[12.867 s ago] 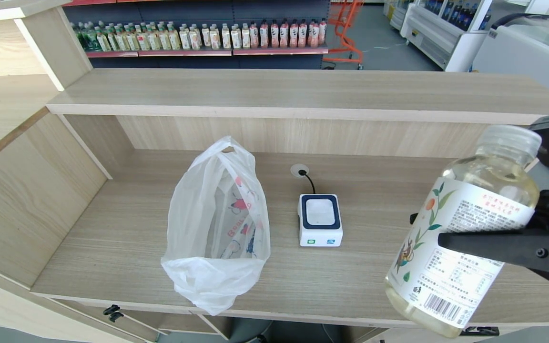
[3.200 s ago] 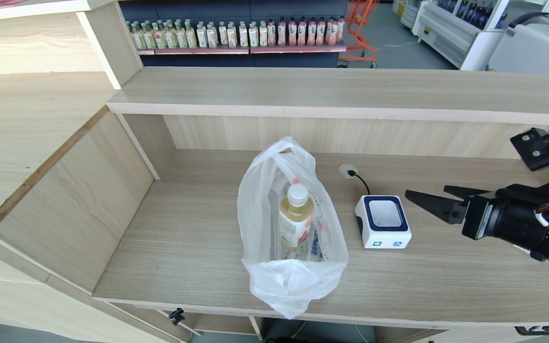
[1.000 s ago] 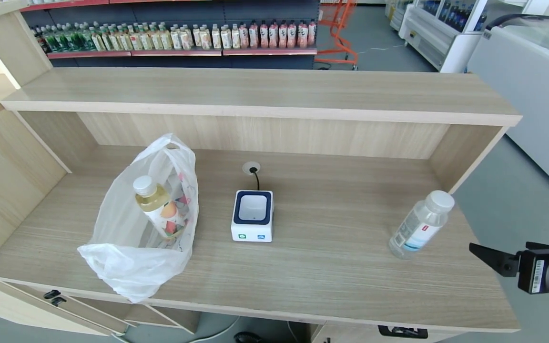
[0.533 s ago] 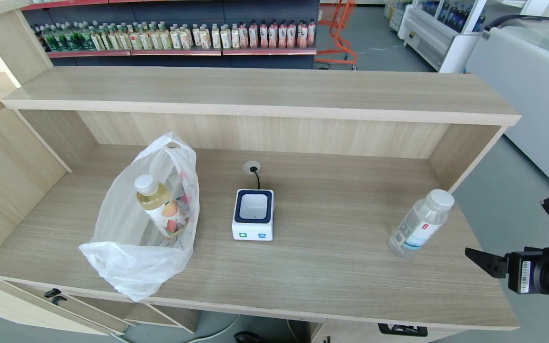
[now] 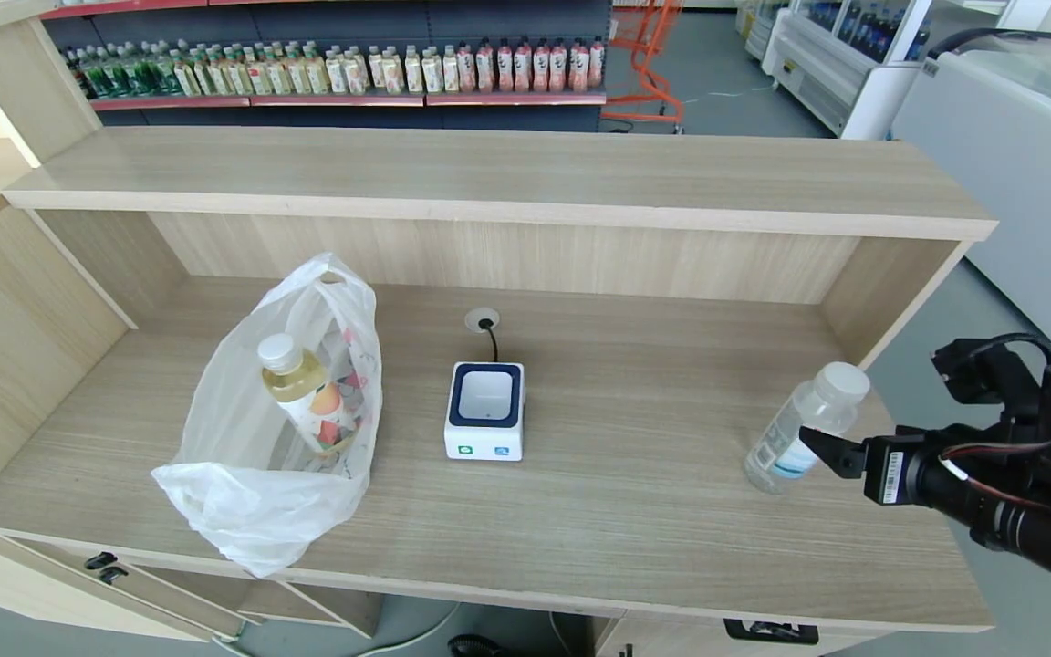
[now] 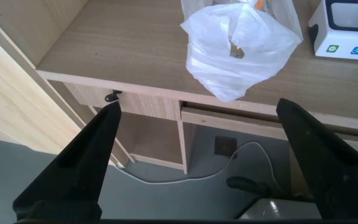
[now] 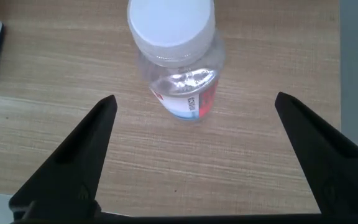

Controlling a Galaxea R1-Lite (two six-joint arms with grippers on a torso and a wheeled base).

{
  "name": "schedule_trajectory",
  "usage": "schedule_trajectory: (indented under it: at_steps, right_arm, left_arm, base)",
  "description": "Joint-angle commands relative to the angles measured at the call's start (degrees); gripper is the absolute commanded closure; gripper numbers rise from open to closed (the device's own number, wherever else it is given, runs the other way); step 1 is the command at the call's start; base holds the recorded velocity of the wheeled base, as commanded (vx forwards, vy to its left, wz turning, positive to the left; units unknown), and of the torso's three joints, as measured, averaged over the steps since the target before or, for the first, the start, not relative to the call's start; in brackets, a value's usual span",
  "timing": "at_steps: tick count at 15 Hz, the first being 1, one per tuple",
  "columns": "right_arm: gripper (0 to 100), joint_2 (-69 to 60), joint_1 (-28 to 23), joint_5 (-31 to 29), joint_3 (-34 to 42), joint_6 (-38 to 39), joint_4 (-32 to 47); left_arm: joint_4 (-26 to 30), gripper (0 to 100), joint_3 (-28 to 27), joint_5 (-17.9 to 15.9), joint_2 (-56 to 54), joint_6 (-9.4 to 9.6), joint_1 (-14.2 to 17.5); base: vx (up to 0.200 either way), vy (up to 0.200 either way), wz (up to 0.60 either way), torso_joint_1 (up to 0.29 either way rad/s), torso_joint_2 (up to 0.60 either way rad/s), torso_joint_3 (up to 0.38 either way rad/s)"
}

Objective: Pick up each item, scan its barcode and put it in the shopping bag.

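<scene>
**Right end effector lined up on water bottle; grasp not yet made**

The water bottle stands upright on the surface, at its right end and close to the side edge. Its long axis is vertical, cap uppermost.

The right end effector is held slanting downward just beside the bottle, on the robot's side of it. Its jaws are spread wide and nothing is gripped. In the right wrist view the bottle lies straight ahead, roughly centred in the gap, which is wider than the bottle. The fingertips appear to be short of the bottle's sides, but the head view does not settle this.

The left end effector is also spread and empty. It is held higher than the front edge of the surface, near the bag and well apart from the water bottle. The right arm is therefore the nearer one.

A short, straight advance is judged sufficient to bring the bottle between the jaws before closing.

The scanner sits between the water bottle and the bag. A tea bottle is already in the bag.
</scene>
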Motion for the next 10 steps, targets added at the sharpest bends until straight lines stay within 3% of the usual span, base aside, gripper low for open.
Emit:
schedule_trajectory:
  at_steps: [1,10]
  right_arm:
    - [0,7.1,1.4,-0.1,0.0,-0.3,-3.7]
    - [0,16.2,2.2,0.1,-0.3,-0.6,-16.4]
  left_arm:
    - [0.0,0,0.0,0.0,0.0,0.0,0.0]
    - [0.0,0,0.0,0.0,0.0,0.0,0.0]
  base:
    - [0.0,0.0,0.0,0.0,0.0,0.0]
    - [0.0,0.0,0.0,0.0,0.0,0.0]
